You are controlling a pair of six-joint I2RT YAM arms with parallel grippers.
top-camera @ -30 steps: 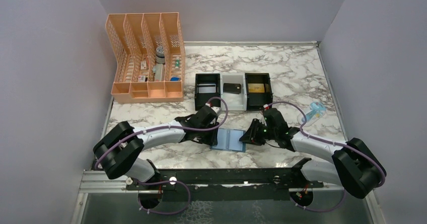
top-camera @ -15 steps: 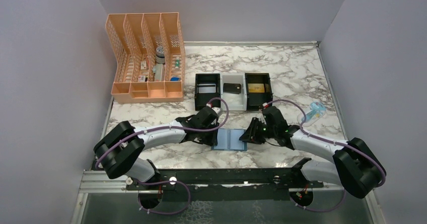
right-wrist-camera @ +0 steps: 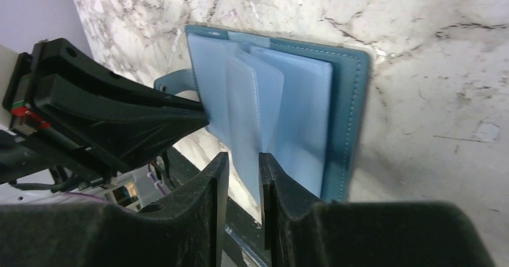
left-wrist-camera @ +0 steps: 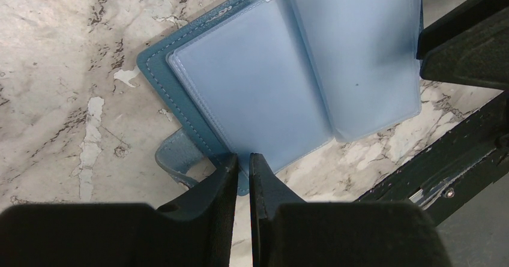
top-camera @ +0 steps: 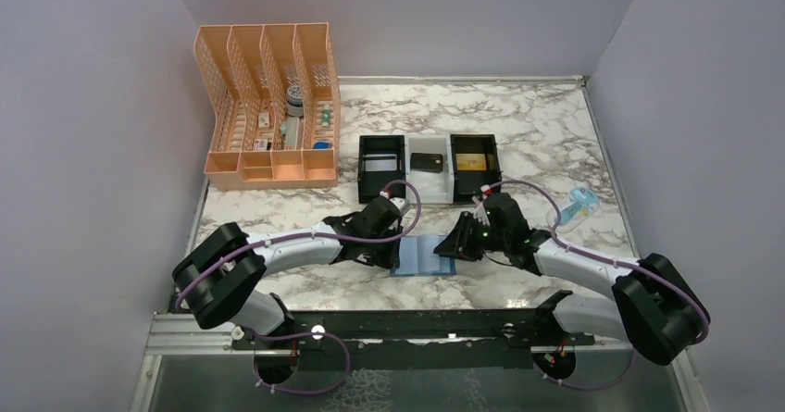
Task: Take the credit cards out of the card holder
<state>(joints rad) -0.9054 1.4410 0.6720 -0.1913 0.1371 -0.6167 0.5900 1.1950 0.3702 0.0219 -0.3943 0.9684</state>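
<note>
Credit cards (top-camera: 426, 161) lie outside the card holder (top-camera: 423, 255), one to each compartment of the black-and-white tray (top-camera: 429, 188) at the middle of the tabletop (top-camera: 546, 134). The silver-grey card (top-camera: 380, 163) is in the left black compartment, the black card (top-camera: 426, 161) in the white middle one and the gold card (top-camera: 470, 161) in the right black one. The card holder lies spread open close to the tabletop's near edge, about midway along it, with its pale blue pocket panels facing up inside the teal cover. The left gripper (left-wrist-camera: 243, 159) meets it from the left, fingers drawn almost together and clenched on the teal border of the cover, just beside the small strap tab (left-wrist-camera: 174, 159). The right gripper (right-wrist-camera: 243, 159) reaches in from the right and lifts one translucent inner leaf (right-wrist-camera: 255, 105), which stands up on edge at its slightly parted fingertips while the panels on either side lie flat. A peach mesh organiser (top-camera: 268, 106) stands toward the far left corner, and a small pale-blue object (top-camera: 579, 204) lies near the right edge.
</note>
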